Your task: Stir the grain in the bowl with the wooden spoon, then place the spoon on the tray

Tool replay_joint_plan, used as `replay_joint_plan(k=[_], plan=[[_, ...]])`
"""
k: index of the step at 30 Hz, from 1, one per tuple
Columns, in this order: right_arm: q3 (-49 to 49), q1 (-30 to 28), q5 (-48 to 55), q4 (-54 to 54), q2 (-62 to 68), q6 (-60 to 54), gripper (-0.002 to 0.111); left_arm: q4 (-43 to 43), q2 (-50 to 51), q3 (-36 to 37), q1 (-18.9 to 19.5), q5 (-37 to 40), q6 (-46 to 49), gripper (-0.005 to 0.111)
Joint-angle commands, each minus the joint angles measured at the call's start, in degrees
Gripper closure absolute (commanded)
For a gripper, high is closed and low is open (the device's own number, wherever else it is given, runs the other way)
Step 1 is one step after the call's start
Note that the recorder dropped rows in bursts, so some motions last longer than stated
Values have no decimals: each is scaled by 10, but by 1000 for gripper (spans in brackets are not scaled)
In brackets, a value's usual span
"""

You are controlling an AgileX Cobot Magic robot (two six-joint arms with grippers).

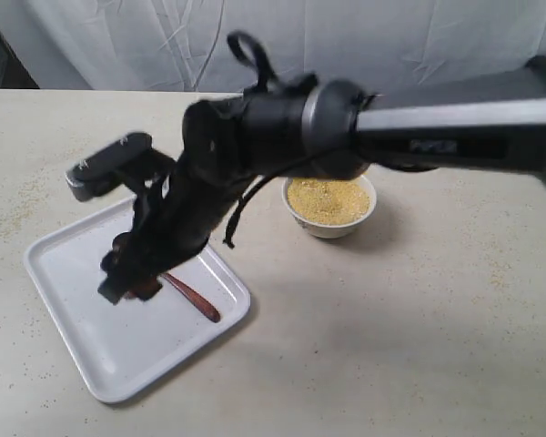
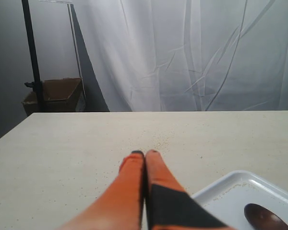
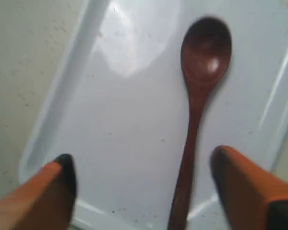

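My right arm (image 1: 364,127) fills the front of the exterior view, reaching across the middle to the tray (image 1: 77,291) on the left of the table (image 1: 400,346). Its right gripper (image 1: 116,284) hangs low over the tray with the fingers (image 3: 62,170) spread wide and nothing between the pads. In the right wrist view the right gripper (image 3: 142,160) straddles the handle of the wooden spoon (image 3: 201,72), which passes between the two fingers without touching either and runs closer to one than the other.

The wooden spoon (image 1: 196,300) lies flat on the white floor of the tray (image 3: 125,124), hollow side up, its round bowl pointing away from my fingers and its handle running between them. A few stray specks dot the tray floor beside it.

The bowl (image 1: 332,228) stands on the table well apart from the tray, to the right of it and farther back, partly behind my arm. The grain (image 1: 328,200) fills it nearly to the rim in an even yellow layer. Loose grains are scattered over the tabletop.

My left gripper (image 2: 144,154) hovers above bare table with its orange fingers pressed together, holding nothing. A corner of the tray (image 2: 225,191) and the end of the wooden spoon (image 2: 264,218) show at the edge of that view.
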Motion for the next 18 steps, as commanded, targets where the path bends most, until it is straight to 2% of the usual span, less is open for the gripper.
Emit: replay_joint_plan(k=[1,5,14,18], plan=[[13,-2,18,-80,-167,50,105,-2,-3,3,-3,0,-3,106],[148,-2,-68,-96,-359,58,98,-2,-3,3,-3,0,-3,106],[615,3,-400,-64,-773,63,98,-2,-3,3,-3,0,-3,106],[750,3,-431,-62,-907,63,98,-2,-3,3,-3,0,-3,106]])
